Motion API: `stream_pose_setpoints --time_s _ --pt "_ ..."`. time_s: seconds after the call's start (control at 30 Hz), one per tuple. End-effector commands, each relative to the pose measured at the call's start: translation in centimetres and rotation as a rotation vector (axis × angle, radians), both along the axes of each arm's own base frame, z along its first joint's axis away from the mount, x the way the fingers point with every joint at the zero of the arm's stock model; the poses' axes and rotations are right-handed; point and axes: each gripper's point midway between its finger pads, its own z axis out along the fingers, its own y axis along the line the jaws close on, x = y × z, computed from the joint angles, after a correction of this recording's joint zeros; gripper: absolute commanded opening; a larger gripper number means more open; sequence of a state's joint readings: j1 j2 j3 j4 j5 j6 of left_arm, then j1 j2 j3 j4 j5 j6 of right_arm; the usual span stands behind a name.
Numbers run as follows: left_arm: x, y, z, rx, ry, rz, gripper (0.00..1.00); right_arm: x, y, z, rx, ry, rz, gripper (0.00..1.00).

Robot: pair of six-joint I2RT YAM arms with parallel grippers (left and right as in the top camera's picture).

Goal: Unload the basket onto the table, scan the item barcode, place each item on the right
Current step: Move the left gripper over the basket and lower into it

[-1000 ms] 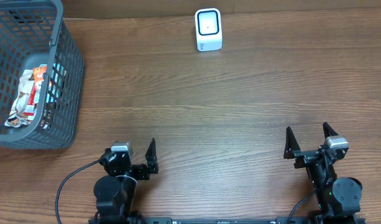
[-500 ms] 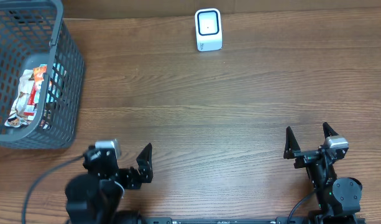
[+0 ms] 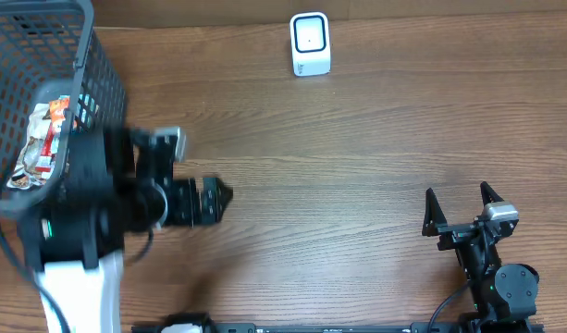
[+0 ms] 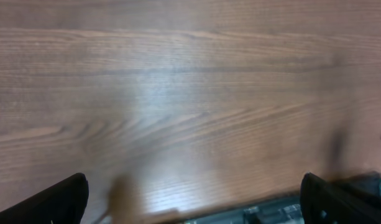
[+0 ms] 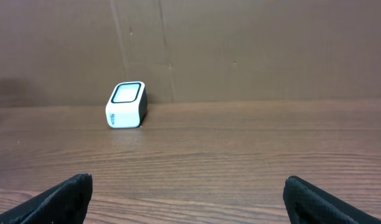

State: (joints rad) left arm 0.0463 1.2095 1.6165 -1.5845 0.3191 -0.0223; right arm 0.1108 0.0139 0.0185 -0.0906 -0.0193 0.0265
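Observation:
The item, a crinkled red, white and orange snack packet, lies inside the grey basket at the far left. A white barcode scanner stands at the table's back edge and also shows in the right wrist view. My left gripper is blurred with motion, raised just right of the basket, open and empty; in its wrist view only bare wood and part of the dark base rail lie between the fingers. My right gripper rests open near the front right, facing the scanner.
The basket has an upright handle over its right rim. More packets show faintly through the mesh. The arms' base rail runs along the table's front edge.
My left arm has lifted off its rest at the front edge, up beside the basket. The right arm has not moved.

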Motion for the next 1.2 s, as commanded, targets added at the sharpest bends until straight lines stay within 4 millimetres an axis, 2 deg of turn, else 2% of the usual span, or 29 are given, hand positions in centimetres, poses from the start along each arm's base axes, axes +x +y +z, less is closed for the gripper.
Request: stream_pose_setpoints --time_s 0.0,0.1,0.23,0.3,0.47,0.67,0.8,1.0,1.17 --pt "2.5 -0.2 1.4 -0.018 0.014 -0.032 0.99 0.0 -0.1 -0.1 0.000 -0.007 -0.005 1.00" --pt "4.6 0.6 0.5 0.008 0.053 0.013 1.00 0.0 -0.1 -0.1 0.000 -0.007 -0.005 1.00" --pt "6.2 1.9 -1.3 0.064 0.112 0.061 0.99 0.0 -0.1 -0.1 0.000 -0.007 -0.005 1.00" --pt "6.9 2.5 -1.8 0.079 0.120 0.079 0.96 0.0 -0.1 -0.1 0.000 -0.007 -0.005 1.00" --pt "8.9 6.5 -1.9 0.131 0.077 0.256 0.99 0.0 -0.1 -0.1 0.000 -0.007 -0.005 1.00" --pt "10.8 11.0 -0.8 0.115 -0.019 0.424 1.00 0.0 -0.1 -0.1 0.000 -0.007 -0.005 1.00" --pt "11.9 12.8 0.9 0.044 -0.106 0.472 1.00 0.0 -0.1 -0.1 0.000 -0.007 -0.005 1.00" --pt "13.3 19.3 4.4 0.082 -0.300 0.616 1.00 0.0 -0.1 -0.1 0.000 -0.007 -0.005 1.00" --pt "13.3 23.0 6.0 0.130 -0.393 0.683 1.00 0.0 -0.1 -0.1 0.000 -0.007 -0.005 1.00"
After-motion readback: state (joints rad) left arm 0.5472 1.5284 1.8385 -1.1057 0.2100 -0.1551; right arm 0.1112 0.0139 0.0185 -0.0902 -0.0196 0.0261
